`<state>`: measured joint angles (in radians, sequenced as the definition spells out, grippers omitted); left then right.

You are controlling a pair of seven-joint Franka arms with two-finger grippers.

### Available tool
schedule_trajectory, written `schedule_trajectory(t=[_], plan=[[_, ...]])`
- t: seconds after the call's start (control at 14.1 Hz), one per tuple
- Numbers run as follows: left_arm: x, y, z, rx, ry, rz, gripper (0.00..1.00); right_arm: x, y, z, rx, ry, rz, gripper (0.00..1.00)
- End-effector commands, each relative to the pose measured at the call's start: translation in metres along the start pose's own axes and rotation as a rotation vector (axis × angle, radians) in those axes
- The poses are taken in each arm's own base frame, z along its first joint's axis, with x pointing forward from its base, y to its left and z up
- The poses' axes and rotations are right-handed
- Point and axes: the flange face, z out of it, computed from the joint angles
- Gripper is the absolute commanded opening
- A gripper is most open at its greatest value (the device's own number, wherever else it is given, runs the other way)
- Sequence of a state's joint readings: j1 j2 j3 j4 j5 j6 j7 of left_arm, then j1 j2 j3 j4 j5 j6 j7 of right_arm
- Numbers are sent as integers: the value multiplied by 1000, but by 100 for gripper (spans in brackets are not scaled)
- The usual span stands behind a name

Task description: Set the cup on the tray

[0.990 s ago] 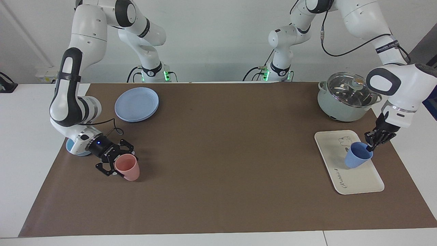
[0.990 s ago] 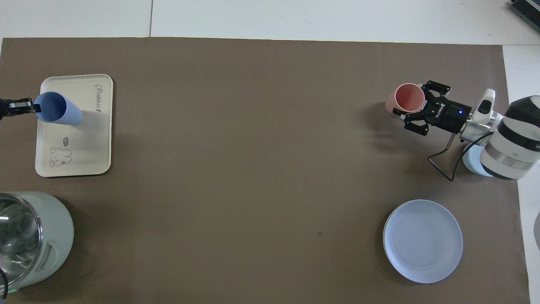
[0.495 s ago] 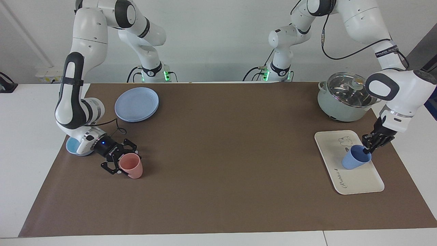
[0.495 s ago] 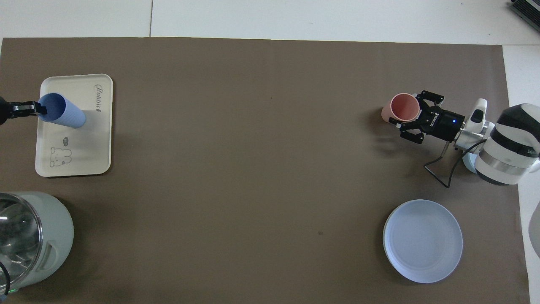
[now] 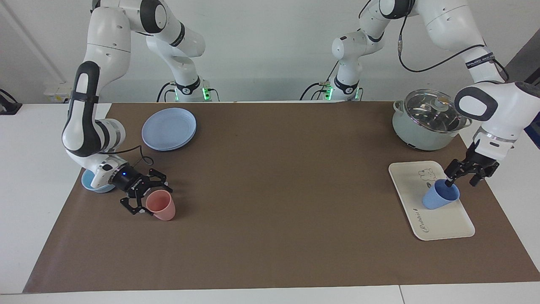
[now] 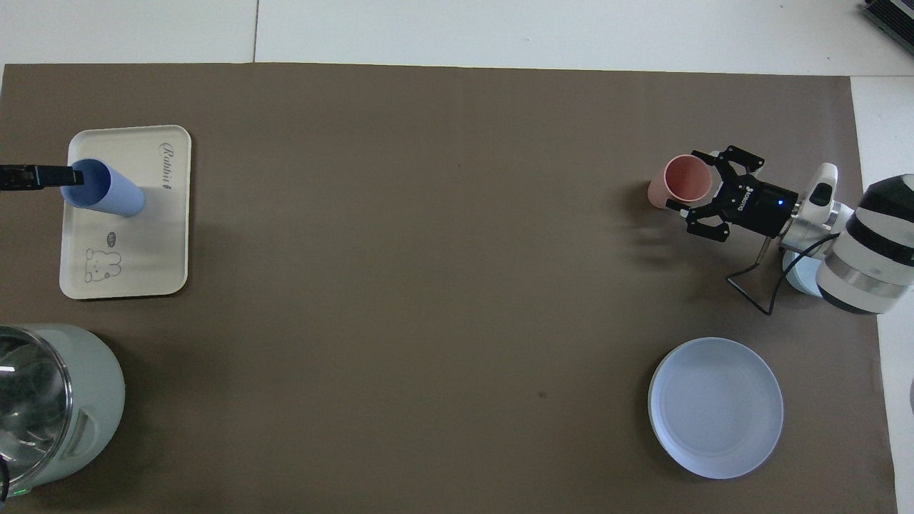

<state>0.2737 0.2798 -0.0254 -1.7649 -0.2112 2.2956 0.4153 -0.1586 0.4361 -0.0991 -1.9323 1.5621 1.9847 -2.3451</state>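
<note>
Closest to the robots, the lidded pot (image 5: pixel 429 120) sits at the left arm's corner of the bench and the round blue plate (image 5: pixel 169 128) toward the right arm's end; neither has moved. Farther out, the tray (image 5: pixel 426 219) lies by the left arm's end, and the blue cup (image 5: pixel 440 197) now stands on it, upright, about midway along the tray. A second ago the left gripper (image 5: pixel 463 180) pinched the cup's rim with the cup carried at a slant; now its fingers have spread apart, one tip just inside the rim and the other outside it, so the cup has been let go. At the right arm's end of the bench, the right gripper (image 5: pixel 144 198) lies low beside the pink cup (image 5: pixel 161 205), its fingers released and splayed to either side of the cup's mouth; half a second ago they hugged the cup more closely. A small blue bowl (image 5: pixel 89 182) peeks out under that arm's wrist, near the bench edge.
</note>
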Motion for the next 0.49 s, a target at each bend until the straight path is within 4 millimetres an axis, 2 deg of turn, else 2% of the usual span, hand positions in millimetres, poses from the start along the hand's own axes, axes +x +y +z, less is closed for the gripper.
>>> schedule_trajectory(t=[0.0, 0.14, 0.35, 0.42], plan=[[-2, 40, -43, 19, -42, 92, 100, 40, -9, -16, -21, 27, 66, 100], [-5, 81, -67, 44, -73, 182, 100, 72, -14, -33, -38, -12, 125, 100], [-23, 137, -105, 61, -85, 179, 100, 128, -21, -56, -23, -134, 239, 100], [-27, 158, -115, 71, -106, 172, 100, 139, -22, -62, -44, -194, 262, 100]])
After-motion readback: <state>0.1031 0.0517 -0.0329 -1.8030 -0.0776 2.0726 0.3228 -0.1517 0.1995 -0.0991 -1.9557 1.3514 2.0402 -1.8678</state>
